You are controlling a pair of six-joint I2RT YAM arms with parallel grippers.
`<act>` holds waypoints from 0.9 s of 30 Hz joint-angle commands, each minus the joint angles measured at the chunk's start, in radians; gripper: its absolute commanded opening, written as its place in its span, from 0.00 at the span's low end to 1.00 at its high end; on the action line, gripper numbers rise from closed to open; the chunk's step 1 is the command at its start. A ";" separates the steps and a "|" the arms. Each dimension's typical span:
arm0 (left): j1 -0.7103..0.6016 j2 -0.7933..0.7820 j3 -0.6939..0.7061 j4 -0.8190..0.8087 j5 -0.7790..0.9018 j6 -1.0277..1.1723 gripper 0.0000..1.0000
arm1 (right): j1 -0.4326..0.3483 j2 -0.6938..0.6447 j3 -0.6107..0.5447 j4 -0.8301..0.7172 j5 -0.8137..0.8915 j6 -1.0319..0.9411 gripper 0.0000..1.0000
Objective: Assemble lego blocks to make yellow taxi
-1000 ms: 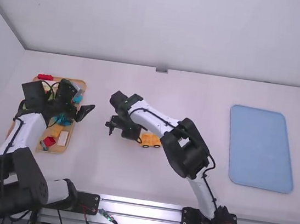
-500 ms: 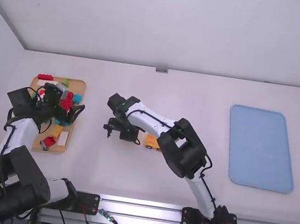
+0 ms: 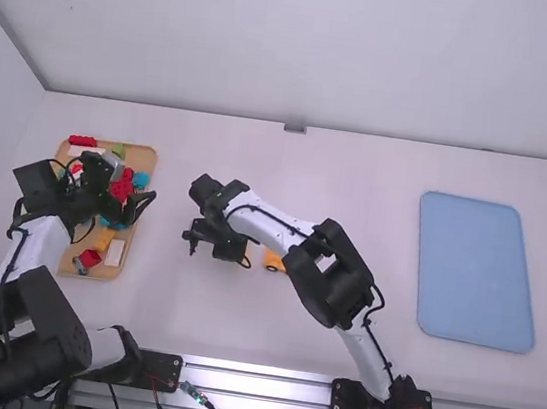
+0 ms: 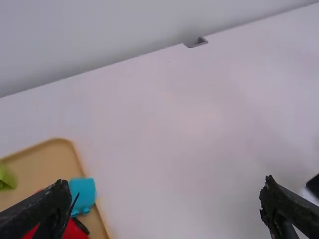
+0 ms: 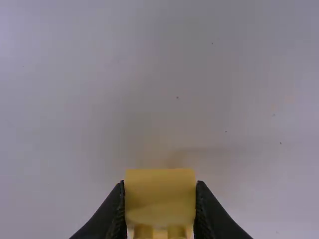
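Yellow wheeled lego body [image 3: 275,262] on table [image 3: 356,190], near middle, part hidden behind right arm. Right hand [image 3: 229,247] just beside it, closed on yellow block [image 5: 159,196], one finger each side. Left hand [image 3: 136,178] over wooden tray [image 3: 148,159], fingers wide apart, nothing between. Tray, left side of table: red lego flower-shaped piece [image 3: 122,185], turquoise block [image 4: 82,193], yellow block [image 3: 103,239], white block [image 3: 115,252]; left arm covers part of it. Blue tray [image 3: 476,272] well apart, right side.

You have a white desk [image 3: 357,185]; on it: wheeled yellow build [image 3: 274,261], tan tray [image 3: 142,159] left of it, blue tray [image 3: 476,272] right.
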 commanded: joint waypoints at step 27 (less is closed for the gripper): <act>-0.006 -0.014 -0.004 -0.016 0.221 0.004 0.99 | -0.056 -0.122 0.054 -0.003 0.091 0.099 0.99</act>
